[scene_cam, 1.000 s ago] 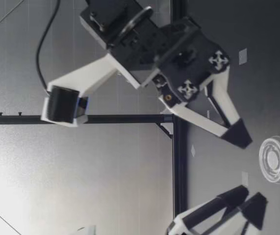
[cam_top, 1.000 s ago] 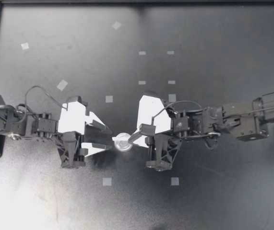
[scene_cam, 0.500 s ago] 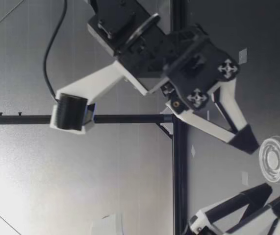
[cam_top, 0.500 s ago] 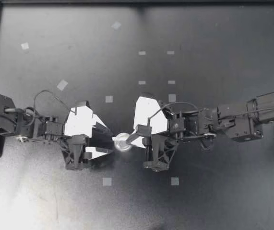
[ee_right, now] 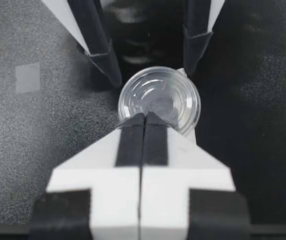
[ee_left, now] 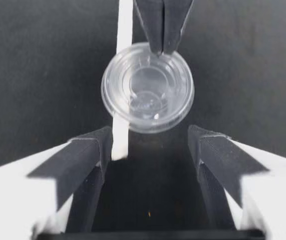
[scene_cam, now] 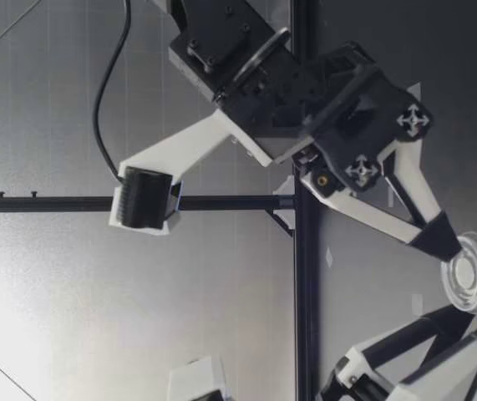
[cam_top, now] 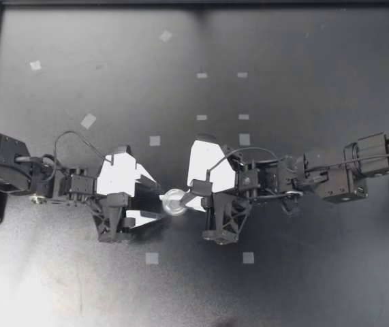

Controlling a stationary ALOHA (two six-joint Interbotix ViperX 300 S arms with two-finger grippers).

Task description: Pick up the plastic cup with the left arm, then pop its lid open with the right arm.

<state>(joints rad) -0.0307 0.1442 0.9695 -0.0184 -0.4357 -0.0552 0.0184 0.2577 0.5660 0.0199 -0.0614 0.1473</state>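
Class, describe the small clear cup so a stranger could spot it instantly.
On the black table, look between my left gripper and my right gripper. The cup stands there; unlike the flat white tape squares nearby, it is round and transparent.

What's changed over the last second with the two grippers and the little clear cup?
My left gripper slid toward the clear cup; its open fingers now stand just short of it. My right gripper eased lower and closer, its shut tips now at the cup's rim. Nothing was lifted or let go, and the cup sits on the same spot.
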